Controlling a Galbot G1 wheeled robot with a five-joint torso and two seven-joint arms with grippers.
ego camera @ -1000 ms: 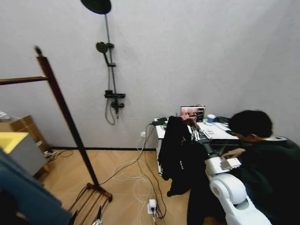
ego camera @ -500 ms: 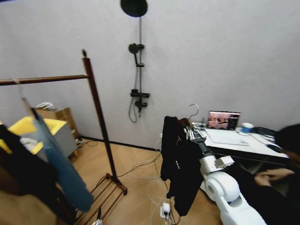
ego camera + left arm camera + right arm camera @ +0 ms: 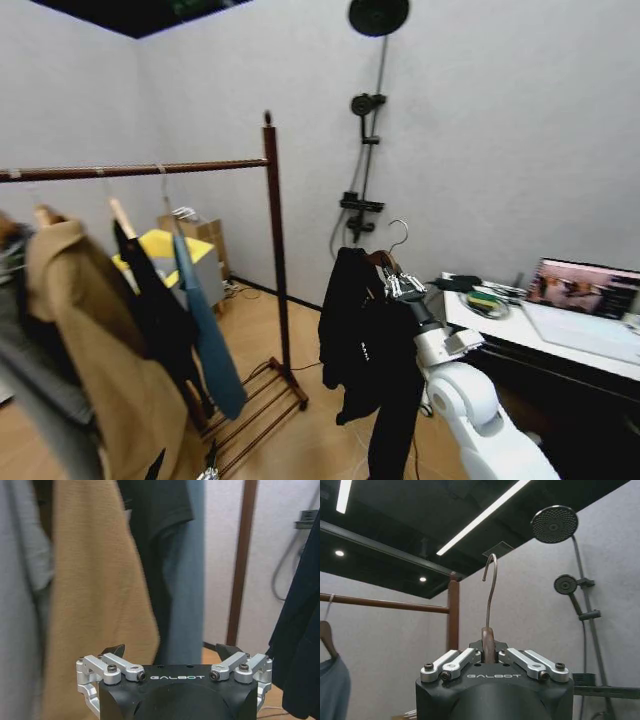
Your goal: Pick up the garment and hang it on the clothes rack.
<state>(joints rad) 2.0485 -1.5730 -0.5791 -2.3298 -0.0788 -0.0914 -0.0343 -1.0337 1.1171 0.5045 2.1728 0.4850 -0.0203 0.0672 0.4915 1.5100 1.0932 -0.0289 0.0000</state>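
From my head camera, my right arm reaches forward and up, my right gripper (image 3: pixel 398 287) holding the black jacket (image 3: pixel 358 345) by its hanger, clear of the floor and well right of the clothes rack (image 3: pixel 272 250). My left gripper (image 3: pixel 172 652), fingers spread and empty, faces the tan coat (image 3: pixel 95 605). My right wrist camera shows the fingers pinched on the wooden hanger (image 3: pixel 488 642), hook (image 3: pixel 491 585) upright.

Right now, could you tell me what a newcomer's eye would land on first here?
Probably the long black jacket held up at centre on its wooden hanger by the right gripper, metal hook pointing upward. To its left stands the reddish-brown clothes rack, already hung with a tan coat and a teal-blue jacket.
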